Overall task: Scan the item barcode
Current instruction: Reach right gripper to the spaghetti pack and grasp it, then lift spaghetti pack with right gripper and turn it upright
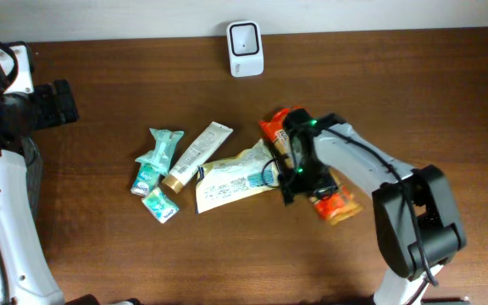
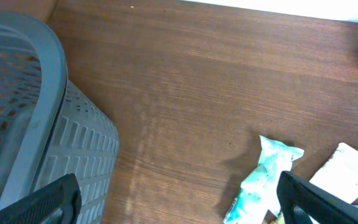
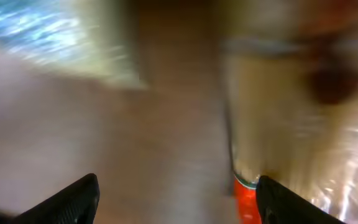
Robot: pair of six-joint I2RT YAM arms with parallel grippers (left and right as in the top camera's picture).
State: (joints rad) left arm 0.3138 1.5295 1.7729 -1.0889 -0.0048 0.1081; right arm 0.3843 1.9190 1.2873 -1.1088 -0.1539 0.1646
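Orange packet [image 1: 271, 127] is lying on the wooden table [image 1: 413, 85], below and just right of the white scanner [image 1: 245, 48], with the right gripper [image 1: 291, 182] hovering beside it, fingers apart, and the left gripper [image 2: 179, 202] hanging wide open, far left of the scanner.

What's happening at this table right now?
The right gripper is down over the orange snack packet, jaws open, nothing clearly gripped; its wrist view is blurred. The left gripper hangs open beside the grey basket, off to the side. The white scanner sits at the table's far edge with no item at it.
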